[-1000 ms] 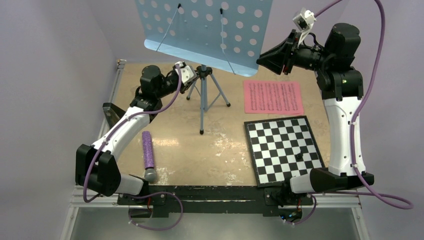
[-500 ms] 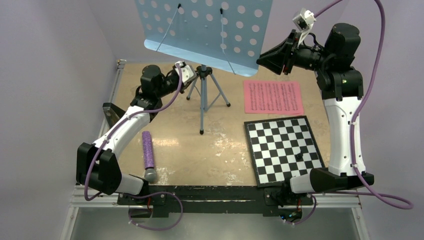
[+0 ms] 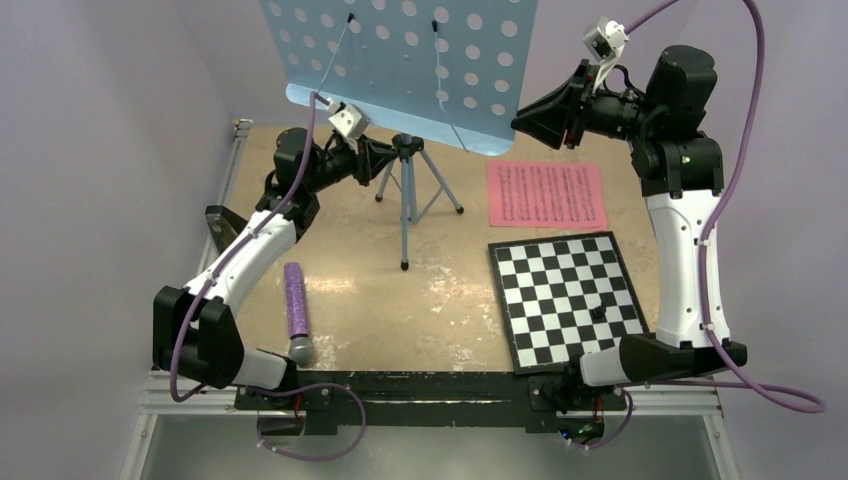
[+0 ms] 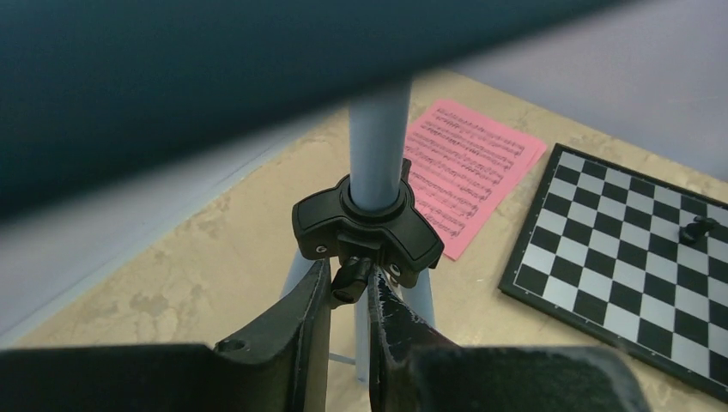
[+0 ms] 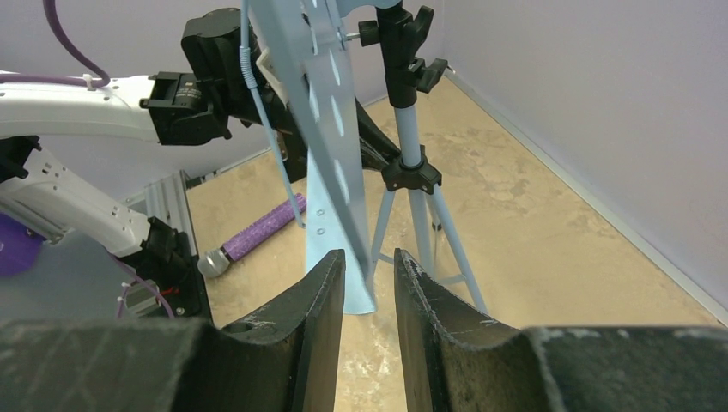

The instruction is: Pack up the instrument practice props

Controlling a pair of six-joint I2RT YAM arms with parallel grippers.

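Light-blue, the music stand [image 3: 405, 60] had shifted slightly left since a second earlier, and the left wrist had rolled over. The left gripper [image 4: 348, 273], reaching level, clamped the knob [image 4: 345, 287] at the tripod collar. The right gripper [image 5: 369, 255], raised high, stood partly open at the desk's edge. Pink sheet music [image 3: 546, 194] lay on the beige table [image 3: 380, 290] between lilac walls.

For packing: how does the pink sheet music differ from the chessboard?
The pink sheet music shows printed staves; the chessboard, black-and-white squares. The chessboard is larger than the sheet music. A small black piece sits on the chessboard; the sheet music is bare. Both lie flat on the table.
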